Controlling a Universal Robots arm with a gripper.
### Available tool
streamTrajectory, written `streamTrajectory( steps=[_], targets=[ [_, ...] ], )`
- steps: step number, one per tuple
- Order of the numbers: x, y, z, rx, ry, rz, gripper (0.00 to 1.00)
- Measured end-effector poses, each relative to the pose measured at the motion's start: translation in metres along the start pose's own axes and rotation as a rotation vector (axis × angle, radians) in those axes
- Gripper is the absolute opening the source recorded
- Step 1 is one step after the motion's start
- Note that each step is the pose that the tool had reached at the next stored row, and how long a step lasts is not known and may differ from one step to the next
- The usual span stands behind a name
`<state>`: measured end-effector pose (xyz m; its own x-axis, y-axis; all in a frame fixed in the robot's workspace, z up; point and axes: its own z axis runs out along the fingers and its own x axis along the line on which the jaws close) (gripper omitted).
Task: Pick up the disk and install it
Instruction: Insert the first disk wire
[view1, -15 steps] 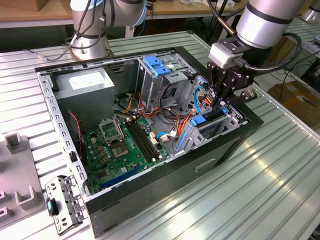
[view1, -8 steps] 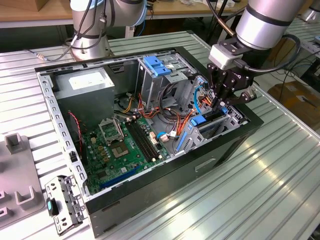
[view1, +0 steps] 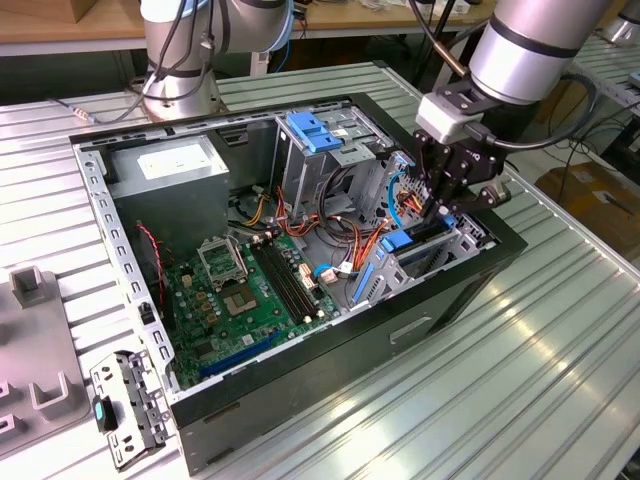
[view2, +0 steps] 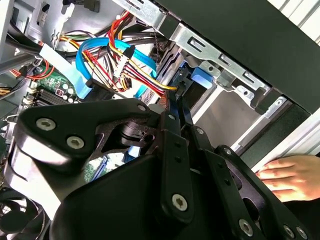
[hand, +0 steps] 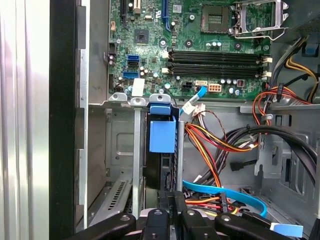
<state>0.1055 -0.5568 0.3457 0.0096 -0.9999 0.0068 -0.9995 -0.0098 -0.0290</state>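
Disk (hand: 161, 150), a flat slab edged in smooth blue plastic, stands on edge between thin grey sheet-metal rails in the drive cage at the 3 o'clock corner of the open black computer case (view1: 330, 375) in the exterior view. Black angular gripper (view1: 443, 205) sits on its upper edge; the jaws are closed on it. Ribbed metal tabletop (view1: 480, 400) carries the case, with a green motherboard (view1: 250, 295) at its 8 o'clock.

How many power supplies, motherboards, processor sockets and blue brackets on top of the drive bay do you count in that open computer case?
Power supply: 1
Motherboard: 1
Processor socket: 1
Blue bracket on the drive bay: 1
Total: 4
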Motion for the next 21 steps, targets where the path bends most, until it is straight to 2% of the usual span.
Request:
streamTrajectory(
  steps=[10,11,12,16,20,21],
  targets=[
    [0.0000,0.0001,0.0022,-0.0037,-0.0006,0.000,0.16],
    [0.0000,0.0000,0.0013,-0.0038,0.0003,0.000,0.17],
    [0.0000,-0.0001,-0.0025,-0.0038,0.0019,0.000,0.24],
    [0.0000,-0.0004,-0.0133,-0.0036,0.0022,0.000,0.24],
    [0.0001,-0.0004,-0.0146,-0.0035,0.0020,0.000,0.22],
    [0.0001,-0.0005,-0.0148,-0.0036,0.0022,0.000,0.16]
  ],
)
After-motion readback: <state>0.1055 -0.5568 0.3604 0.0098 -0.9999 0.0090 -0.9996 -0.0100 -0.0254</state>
